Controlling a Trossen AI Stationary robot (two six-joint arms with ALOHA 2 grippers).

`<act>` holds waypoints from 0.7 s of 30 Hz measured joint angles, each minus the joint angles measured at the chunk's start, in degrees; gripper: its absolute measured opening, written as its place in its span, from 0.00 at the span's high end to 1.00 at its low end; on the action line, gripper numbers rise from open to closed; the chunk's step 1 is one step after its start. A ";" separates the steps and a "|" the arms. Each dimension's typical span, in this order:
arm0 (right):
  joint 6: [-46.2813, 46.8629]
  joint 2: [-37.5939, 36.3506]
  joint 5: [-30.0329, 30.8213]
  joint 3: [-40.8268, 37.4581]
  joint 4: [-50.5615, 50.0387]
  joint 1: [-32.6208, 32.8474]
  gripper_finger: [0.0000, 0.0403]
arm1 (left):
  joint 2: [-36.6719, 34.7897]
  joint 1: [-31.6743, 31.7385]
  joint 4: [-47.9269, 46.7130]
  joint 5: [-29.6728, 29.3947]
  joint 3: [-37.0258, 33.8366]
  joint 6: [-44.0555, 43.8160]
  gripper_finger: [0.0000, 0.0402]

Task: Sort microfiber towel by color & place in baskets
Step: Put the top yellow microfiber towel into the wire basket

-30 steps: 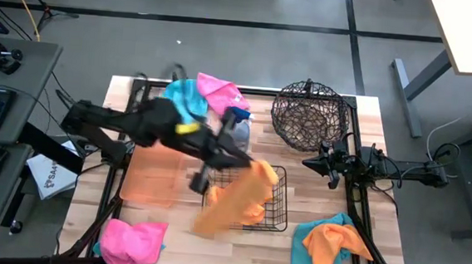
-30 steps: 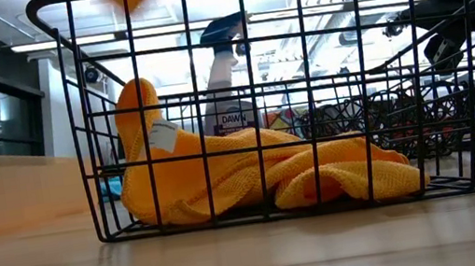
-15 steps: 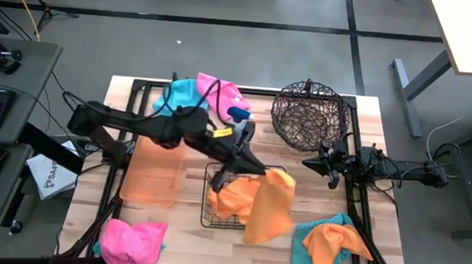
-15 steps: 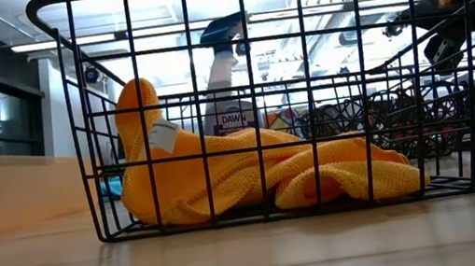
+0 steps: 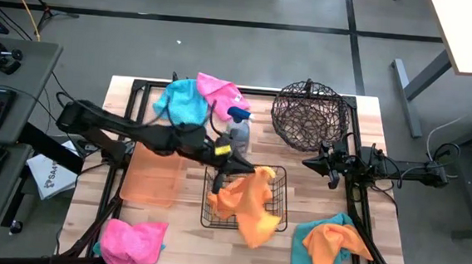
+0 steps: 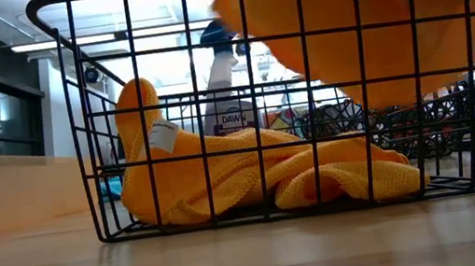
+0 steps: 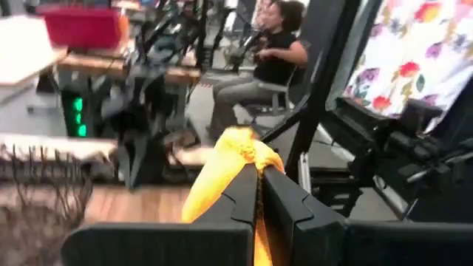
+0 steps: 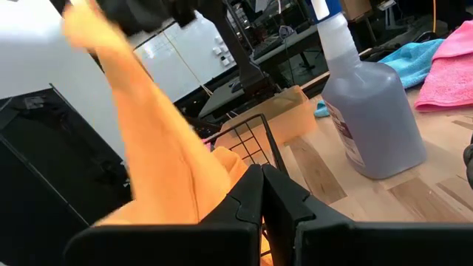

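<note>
High view: left gripper (image 5: 235, 167) sitting over the 12 o'clock edge of the black rectangular wire basket (image 5: 208, 222), pinching a corner of a bright orange microfiber towel (image 5: 257, 210) that dangles across the basket's 3 o'clock side, partly spilling past the rim. Second orange towel (image 5: 225, 199) already inside. Right gripper (image 5: 331, 169) parked out at 3 o'clock of the table (image 5: 178, 244), looks pressed together with nothing in it.

Low view: hanging towel (image 6: 373, 32) drooping like a limp sheet above the crumpled orange towel (image 6: 254, 178) on the basket floor. Clearly light, floppy, zero stiffness, probably snags on wire.

Left wrist view: gripper fingers (image 7: 244, 193) squeezed tight on a bunched orange fold (image 7: 229, 159). Best hold looks like exactly that, a gathered pinch, not a flat edge.

Right wrist view: grey spray bottle (image 8: 369, 125) standing beside the basket, orange cloth (image 8: 148, 148) draped in front.
</note>
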 joint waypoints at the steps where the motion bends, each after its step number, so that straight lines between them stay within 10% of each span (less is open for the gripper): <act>1: -0.01 -0.01 0.01 -0.02 0.01 0.00 1.00 | 0.82 -0.29 -1.25 -1.42 -0.68 -0.36 1.00; 9: -0.01 -0.03 0.00 -0.02 0.01 -0.01 1.00 | 5.00 -3.34 -25.95 -3.07 2.14 12.01 1.00; 21: 0.00 -0.01 -0.01 -0.02 -0.01 -0.02 1.00 | 13.12 -3.68 -22.59 2.49 2.43 15.51 1.00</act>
